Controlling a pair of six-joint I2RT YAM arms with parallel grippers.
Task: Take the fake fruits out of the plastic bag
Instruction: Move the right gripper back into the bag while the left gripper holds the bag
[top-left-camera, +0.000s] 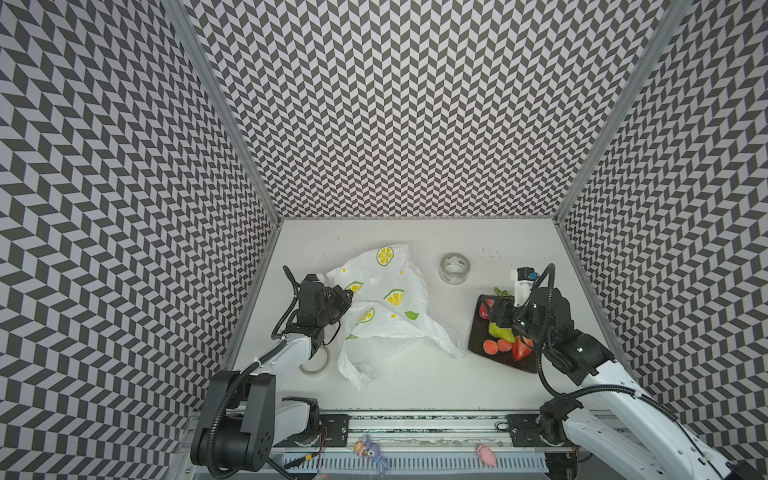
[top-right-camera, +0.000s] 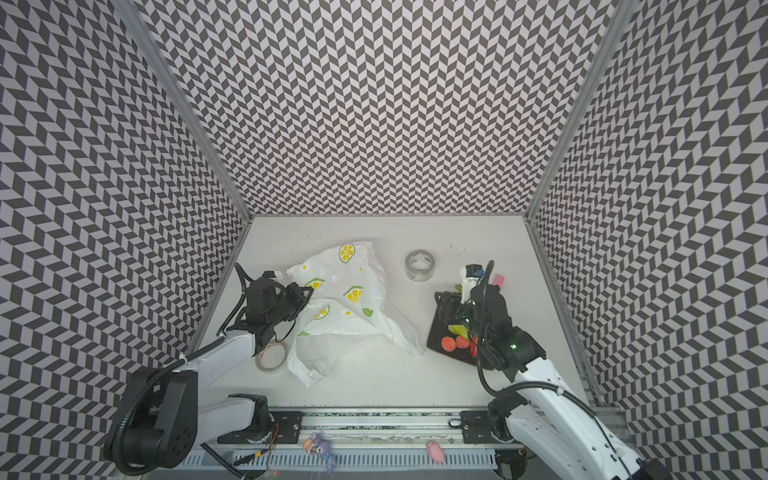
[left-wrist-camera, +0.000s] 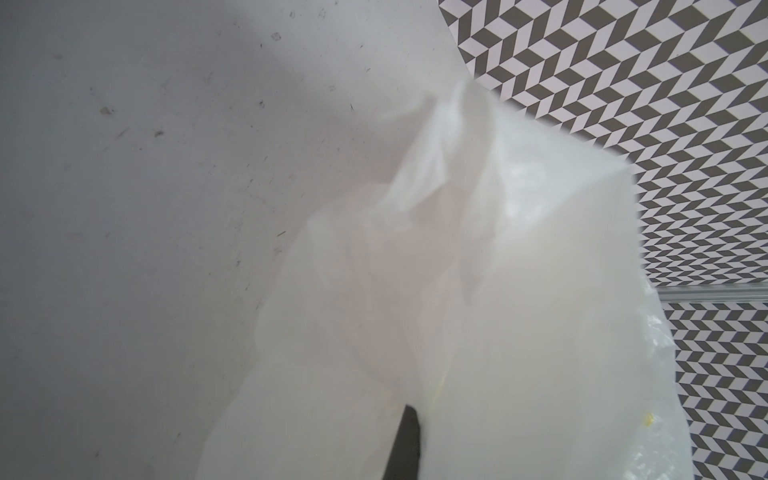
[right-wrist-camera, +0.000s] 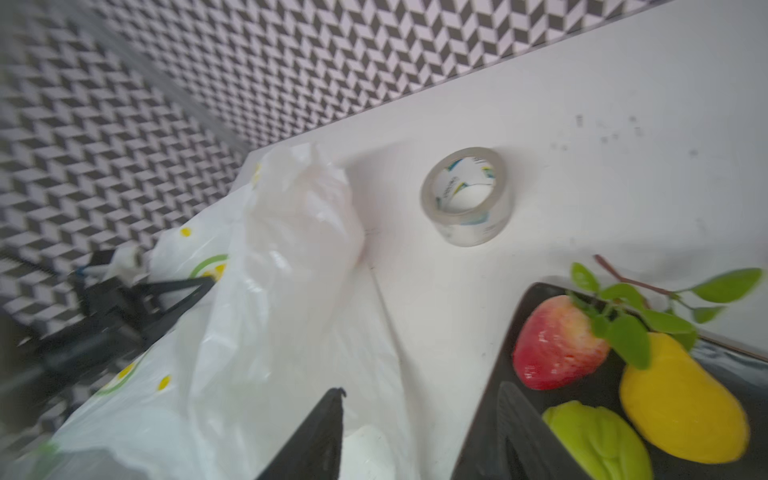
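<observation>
White film printed with lemon slices sprawls across the middle of the counter (top-left-camera: 415, 386). It is the plastic bag (top-left-camera: 386, 307), slack and crumpled. At its left edge the left hand (top-left-camera: 343, 297) is clamped shut on a fold of the film, which drapes across the left wrist view. To the right of the bag's far part and apart from it stands a clear tape roll (top-left-camera: 455, 268).

To the right, the fake fruits (top-left-camera: 505, 343) lie gathered on a black tray (top-left-camera: 480, 332), clear of the bag. They include a red apple-like piece (right-wrist-camera: 557, 345), a yellow fruit (right-wrist-camera: 681, 399) and a green ribbed fruit (right-wrist-camera: 598, 440), with strawberries and small red pieces showing in both top views. The right hand (right-wrist-camera: 419, 428) hovers over the tray's edge nearest the bag, jaws apart, nothing between them.

Most of the job looks done. A rounded hump (right-wrist-camera: 299, 216) at the bag's far end may hide a last fruit or only air — the film is too cloudy to tell.
</observation>
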